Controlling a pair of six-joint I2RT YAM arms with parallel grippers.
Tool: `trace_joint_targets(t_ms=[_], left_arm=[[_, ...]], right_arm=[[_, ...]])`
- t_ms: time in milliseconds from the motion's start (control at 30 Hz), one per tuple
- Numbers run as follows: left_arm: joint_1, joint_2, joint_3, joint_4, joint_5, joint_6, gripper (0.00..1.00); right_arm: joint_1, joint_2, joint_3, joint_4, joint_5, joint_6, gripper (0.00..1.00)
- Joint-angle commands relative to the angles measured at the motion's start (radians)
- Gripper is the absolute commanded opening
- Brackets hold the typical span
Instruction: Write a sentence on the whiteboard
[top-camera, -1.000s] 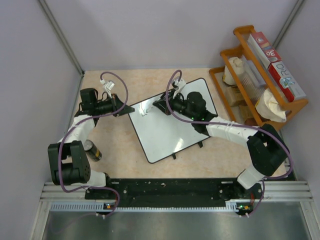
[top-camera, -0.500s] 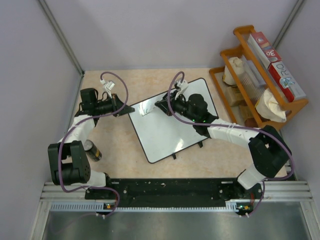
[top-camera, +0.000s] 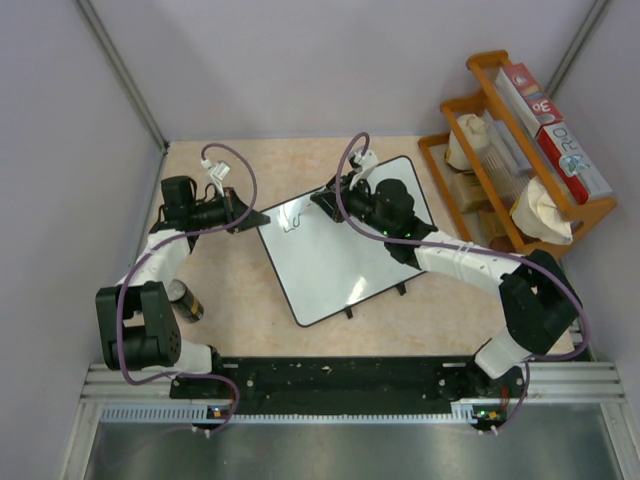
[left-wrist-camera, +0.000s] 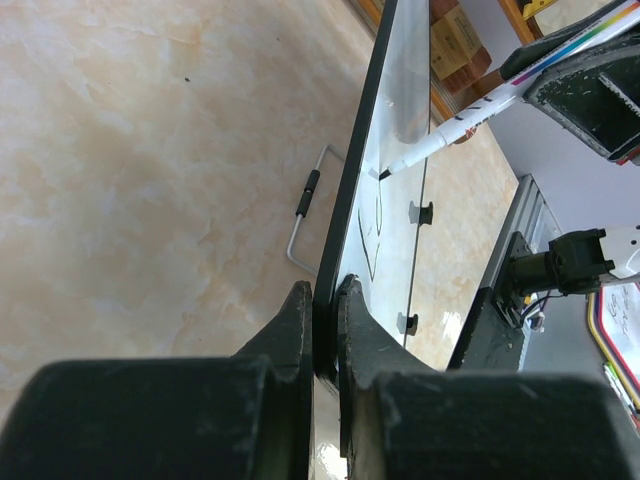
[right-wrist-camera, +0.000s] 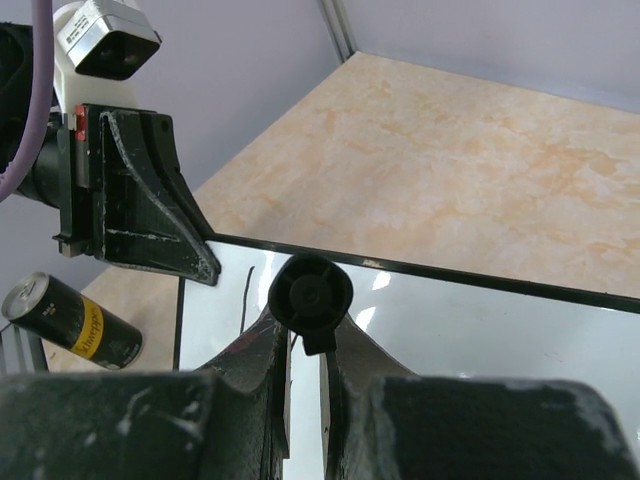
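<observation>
The whiteboard (top-camera: 340, 255) stands slantwise on the table, its black feet toward the near side. My left gripper (top-camera: 250, 218) is shut on its left edge; in the left wrist view the fingers (left-wrist-camera: 322, 300) pinch the black frame (left-wrist-camera: 355, 190). My right gripper (top-camera: 326, 204) is shut on a white marker (left-wrist-camera: 480, 105) over the board's far left part. The marker tip touches the board beside thin black strokes (left-wrist-camera: 368, 235). In the right wrist view the marker's black end (right-wrist-camera: 311, 293) sits between my jaws (right-wrist-camera: 306, 330), over the board (right-wrist-camera: 480, 330).
A black and yellow can (top-camera: 185, 300) lies beside the left arm and also shows in the right wrist view (right-wrist-camera: 70, 318). A wooden rack (top-camera: 520, 160) with boxes and bags stands at the right. A wire leg props the board up from behind.
My right gripper has shifted slightly toward the far side with the marker, and the black strokes at the board's far left have grown. The left arm has not moved.
</observation>
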Motion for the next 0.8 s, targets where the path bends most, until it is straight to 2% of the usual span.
trace_joint_targets(t_ms=[0,300,767], left_arm=[[-0.028,0.0,-0.002,0.011,-0.132,0.15,0.0],[-0.028,0.002,0.0,0.008,-0.133,0.153,0.0],[-0.03,0.002,0.0,0.007,-0.137,0.151,0.0]], right_arm=[[-0.014,0.026,0.066,-0.025,0.035,-0.029,0.0],[-0.012,0.054,0.08,-0.062,-0.062,-0.012,0.0],[-0.001,-0.003,0.034,-0.059,-0.072,-0.008,0.0]])
